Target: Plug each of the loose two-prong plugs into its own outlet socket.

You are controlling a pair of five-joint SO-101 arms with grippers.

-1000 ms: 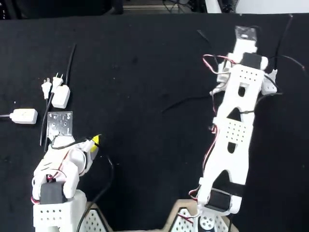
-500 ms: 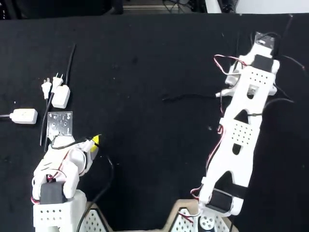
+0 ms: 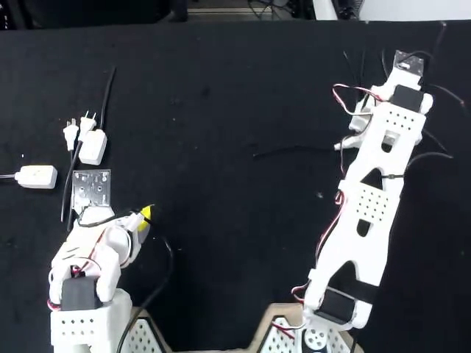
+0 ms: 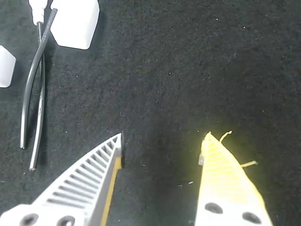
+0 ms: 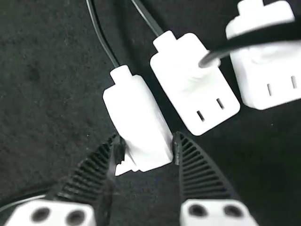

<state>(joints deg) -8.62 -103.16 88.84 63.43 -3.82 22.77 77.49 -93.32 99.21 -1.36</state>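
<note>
Plainly, we have the task's pieces at two ends of the black table [image 3: 221, 95]. Over at the far right, our right gripper [image 5: 146, 139] stands with its fingers parted about as wide as the white cord-end block [image 5: 136, 117] between them, one finger close to each flank. We see no firm clamp, and whether they touch it we cannot tell. Just beside that block lie a slotted socket [image 5: 193, 89] and a second socket [image 5: 268, 70], with black cords [image 5: 101, 37] running among them. At the left side, a loose two-prong plug [image 3: 70, 134] and its twin [image 3: 88, 120] lie by a white outlet block [image 3: 93, 147], while our left gripper [image 4: 163, 139] hangs wide open over bare cloth, holding nothing. We judge these bodies to be light, hard moulded plastic, smooth enough to slip or swivel between narrow fingers, and the cords springy enough to tug a piece off line. So we would grip across the broad flat flanks, mid-body and square, keeping clear of the mating face. On the plugs we would leave the thin prongs alone, since they look easy to bend and must stay free to enter the slots.
</note>
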